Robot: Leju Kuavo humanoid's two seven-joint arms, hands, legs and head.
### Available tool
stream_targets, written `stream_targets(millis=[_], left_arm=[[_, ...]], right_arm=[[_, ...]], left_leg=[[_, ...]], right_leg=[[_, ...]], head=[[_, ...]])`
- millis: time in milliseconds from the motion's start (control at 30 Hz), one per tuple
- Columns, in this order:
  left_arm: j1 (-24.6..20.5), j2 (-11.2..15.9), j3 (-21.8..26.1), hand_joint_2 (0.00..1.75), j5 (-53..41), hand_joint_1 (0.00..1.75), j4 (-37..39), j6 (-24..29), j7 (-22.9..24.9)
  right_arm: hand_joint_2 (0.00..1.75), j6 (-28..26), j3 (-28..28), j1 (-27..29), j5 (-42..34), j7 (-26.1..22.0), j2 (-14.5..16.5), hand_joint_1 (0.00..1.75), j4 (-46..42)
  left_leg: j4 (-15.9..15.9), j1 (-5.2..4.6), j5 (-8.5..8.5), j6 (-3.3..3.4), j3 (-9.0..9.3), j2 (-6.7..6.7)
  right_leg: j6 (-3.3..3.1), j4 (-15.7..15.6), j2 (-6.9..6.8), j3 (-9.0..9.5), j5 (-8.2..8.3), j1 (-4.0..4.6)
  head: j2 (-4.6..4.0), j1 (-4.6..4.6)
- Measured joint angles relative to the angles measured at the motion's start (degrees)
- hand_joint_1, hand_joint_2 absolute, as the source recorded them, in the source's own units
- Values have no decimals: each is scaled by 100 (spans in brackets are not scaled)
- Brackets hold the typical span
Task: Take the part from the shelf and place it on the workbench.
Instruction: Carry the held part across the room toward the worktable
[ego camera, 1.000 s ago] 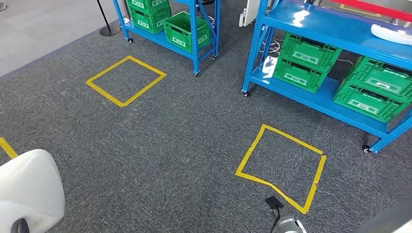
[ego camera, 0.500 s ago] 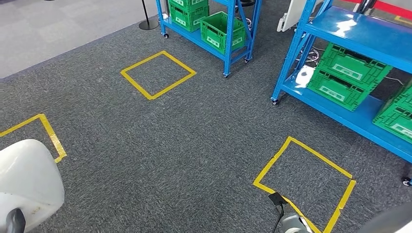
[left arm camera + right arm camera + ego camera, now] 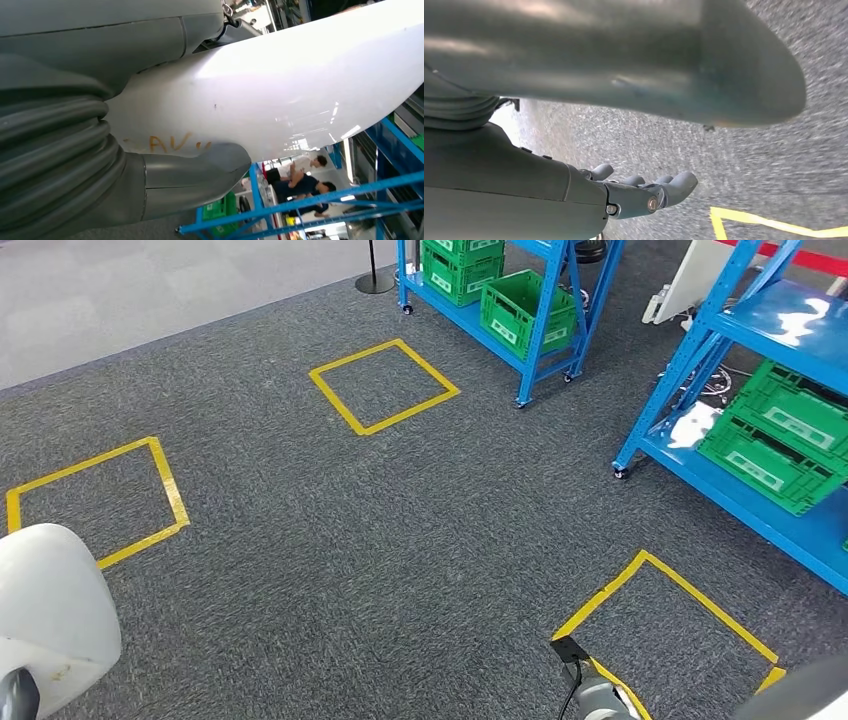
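On grey carpet marked w/ yellow tape squares [image 3: 383, 386], the view has swung: blue steel shelving w/ green plastic crates [image 3: 768, 445] slid off toward 3 o'clock, a third square now at 9. Judged: robot turning away, carrying. Large white glossy moulded part [image 3: 280, 85] sits at 8 o'clock, gripped by left hand [image 3: 125, 185]. Right hand [image 3: 634, 192] hangs slack, fingers apart, empty.
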Motion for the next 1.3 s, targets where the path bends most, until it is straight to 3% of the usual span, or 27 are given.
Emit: stream_targets(millis=[33, 100, 167, 200, 233, 267, 333, 400, 467, 533, 600, 667, 700, 733, 767, 833, 900, 967, 1000, 1067, 1133, 1200, 1233, 1300], left_arm=[[-1, -9, 4, 175, -25, 175, -38, 22, 29], [16, -47, 8, 175, -92, 175, -113, 65, 93], [70, -80, 9, 175, -175, 175, -165, 87, 168], [100, -87, 9, 175, -207, 175, -192, 91, 195], [124, -88, 11, 175, -228, 175, -220, 95, 211], [141, -88, 14, 175, -240, 175, -253, 99, 219], [155, -81, 23, 175, -257, 175, -315, 103, 226], [184, -65, 33, 175, -255, 175, -381, 110, 219], [241, -37, 55, 175, -234, 175, -440, 119, 210], [297, 16, 91, 175, -214, 175, -496, 124, 206], [333, 69, 121, 175, -204, 175, -543, 128, 201], [380, 97, 133, 175, -201, 175, -567, 130, 200], [411, 112, 136, 175, -200, 175, -574, 130, 199], [436, 133, 138, 175, -198, 175, -582, 131, 198], [455, 157, 145, 175, -197, 175, -595, 135, 196], [480, 203, 174, 175, -186, 175, -640, 160, 179], [516, 235, 210, 175, -170, 175, -694, 190, 155], [572, 265, 247, 175, -162, 175, -736, 201, 140], [608, 279, 270, 175, -161, 175, -757, 204, 131], [650, 294, 309, 175, -156, 175, -796, 210, 110], [678, 296, 321, 175, -150, 175, -809, 213, 97], [740, 297, 324, 175, -146, 175, -809, 217, 85], [779, 299, 329, 175, -142, 175, -815, 220, 75], [843, 309, 349, 175, -121, 175, -853, 229, 52]], right_arm=[[0, -4, 0, -4, -5, -20, 5, 0, 0], [0, -23, 0, 10, -19, -54, 3, 0, 0], [0, -42, 0, 41, -32, -64, -1, 0, 0], [0, -44, 0, 49, -39, -72, 0, 0, 0], [0, -41, 0, 50, -44, -82, 4, 0, 0], [0, -37, 0, 48, -47, -94, 8, 0, 0], [0, -28, 0, 44, -46, -113, 17, 0, 1], [0, -13, 0, 38, -38, -100, 31, 0, 2], [0, 0, 0, 31, -31, -52, 50, 0, 2], [0, -2, 0, 25, -31, -20, 70, 0, 1], [0, -8, 0, 40, -31, -24, 88, 0, 0], [0, -10, 0, 63, -27, -35, 104, 0, 0], [0, -9, 0, 66, -21, -43, 112, 0, 0], [0, -8, 0, 64, -13, -55, 121, 0, 0], [0, -4, 0, 58, -2, -73, 131, 0, 0], [0, 13, 0, 48, 29, -113, 146, 0, 1], [0, 40, 0, 40, 67, -137, 156, 0, 2], [0, 58, 0, 31, 95, -135, 168, 0, 2], [0, 62, 0, 25, 108, -133, 173, 0, 1], [0, 69, 0, 16, 125, -132, 179, 0, 0], [0, 72, 0, 34, 144, -127, 169, 0, 0], [0, 75, 0, 57, 171, -120, 155, 0, 0], [0, 79, 0, 61, 182, -124, 152, 0, 0], [0, 89, 0, 60, 202, -141, 145, 0, 0]], left_leg=[[-42, 24, 22, 34, 27, -61], [-75, 52, 38, 78, 55, -186], [-64, 60, 34, 90, 50, -336], [-53, 66, 28, 86, 49, -415], [-33, 76, 19, 72, 48, -494], [-1, 93, 3, 47, 46, -569], [87, 115, -46, -33, 14, -712], [131, 122, -64, -116, -32, -824], [118, 134, -50, -180, -66, -906], [272, 128, -154, -228, -152, -729], [849, 119, -478, -262, -426, -414], [1575, 128, -782, -284, -792, -290], [1751, 130, -804, -285, -882, -269], [1707, 130, -713, -278, -864, -254], [1431, 127, -530, -261, -725, -223], [611, 81, -164, -189, -301, 9], [157, 15, -40, -111, -68, 190], [104, -6, -40, -60, -51, 98], [71, 8, -24, -36, -31, 32], [4, 57, 12, 25, 17, -91], [-8, 82, 23, 64, 21, -217], [4, 88, 19, 70, 16, -371], [16, 91, 15, 66, 16, -450], [54, 107, -3, 38, 17, -598]], right_leg=[[24, 136, 130, -45, -91, -7], [52, 743, 466, -332, -386, -18], [74, 1384, 587, -696, -587, -22], [82, 1470, 597, -778, -544, -24], [91, 1327, 609, -749, -389, -31], [105, 991, 656, -618, -164, -46], [126, 313, 868, -322, 121, -78], [83, 71, 971, -215, 142, -70], [-15, 46, 856, -199, 155, -52], [-108, 14, 743, -166, 173, -57], [-168, -5, 622, -151, 175, -45], [-194, -6, 478, -152, 160, -24], [-199, -5, 408, -148, 150, -17], [-201, -5, 340, -138, 139, -12], [-196, -5, 276, -119, 124, -7], [-167, 0, 161, -67, 81, 8], [-111, 0, 64, -30, 46, 17], [-49, -24, -50, 13, 25, 15], [-16, -15, -28, 35, 1, 8], [42, 233, 234, -53, -157, -3], [73, 900, 534, -403, -455, -15], [90, 1483, 600, -755, -597, -16], [92, 1502, 609, -807, -509, -17], [87, 906, 688, -588, -87, -28]], head=[[0, 2], [0, 9], [0, 17], [0, 18], [0, 21], [0, 21], [0, 21], [0, 24], [0, 29], [0, 18], [0, 3], [0, -1], [0, -1], [0, -1], [0, -1], [0, -1], [0, -1], [0, 2], [0, 3], [0, 8], [0, 13], [0, 17], [0, 17], [0, 22]])
